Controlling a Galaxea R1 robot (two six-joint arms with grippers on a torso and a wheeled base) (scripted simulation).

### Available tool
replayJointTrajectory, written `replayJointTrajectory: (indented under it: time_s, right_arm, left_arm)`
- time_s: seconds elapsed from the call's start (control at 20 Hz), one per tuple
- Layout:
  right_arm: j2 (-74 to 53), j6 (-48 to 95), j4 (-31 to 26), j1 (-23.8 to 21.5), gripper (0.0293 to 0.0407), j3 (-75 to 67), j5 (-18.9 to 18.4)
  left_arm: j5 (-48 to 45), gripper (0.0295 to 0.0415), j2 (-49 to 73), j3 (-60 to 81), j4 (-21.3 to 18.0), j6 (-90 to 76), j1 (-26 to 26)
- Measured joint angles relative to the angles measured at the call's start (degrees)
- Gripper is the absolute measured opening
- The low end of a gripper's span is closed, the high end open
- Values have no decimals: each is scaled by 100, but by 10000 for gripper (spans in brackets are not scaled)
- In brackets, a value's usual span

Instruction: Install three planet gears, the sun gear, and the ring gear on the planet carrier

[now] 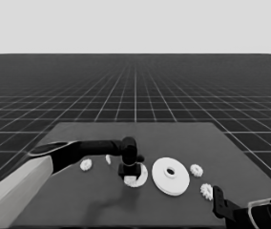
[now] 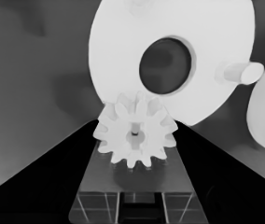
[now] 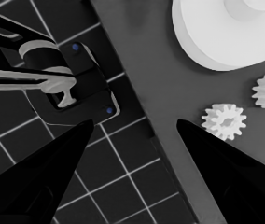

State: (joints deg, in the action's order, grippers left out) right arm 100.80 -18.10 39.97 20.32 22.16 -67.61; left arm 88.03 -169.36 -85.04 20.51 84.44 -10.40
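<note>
My left gripper [image 1: 130,175] reaches in from the left and hangs over the planet carrier, the smaller round part [image 1: 143,172]. In the left wrist view the left gripper [image 2: 137,123] is shut on a planet gear [image 2: 136,136], its fingers pressed against both sides of the teeth. The gear sits at the rim of the smaller round part [image 2: 118,51], which has a wide hole and a short peg [image 2: 240,73]. The ring gear, the larger round part [image 1: 170,175], lies just right of it. My right gripper [image 1: 219,200] waits open at the lower right corner.
One loose gear [image 1: 86,165] lies left of the arm, two more [image 1: 196,170] [image 1: 206,191] right of the larger round part [image 3: 226,37]. A thin white piece [image 1: 108,159] stands behind the left forearm. Dark machinery [image 3: 76,79] shows past the table's corner.
</note>
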Motion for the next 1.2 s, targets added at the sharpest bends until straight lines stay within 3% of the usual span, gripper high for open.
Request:
replayJointTrajectory:
  time_s: [0.1,0.2,0.25,0.6,0.75,1.1,1.2]
  right_arm:
    - [0,0,0,0,385,0,0]
    - [0,0,0,0,385,0,0]
    - [0,0,0,0,385,0,0]
    - [0,0,0,0,385,0,0]
    - [0,0,0,0,385,0,0]
    - [0,0,0,0,385,0,0]
    - [0,0,0,0,385,0,0]
  left_arm:
    - [-3,312,-1,-7,9,-5,-9]
    - [-5,372,-2,-9,11,-6,-11]
    - [-5,381,-2,-10,12,-6,-11]
    - [-5,385,-2,-11,13,-6,-12]
    - [169,385,97,492,-740,355,755]
    - [173,385,103,546,-954,400,963]
    - [-200,385,2278,977,-1174,-1604,1130]
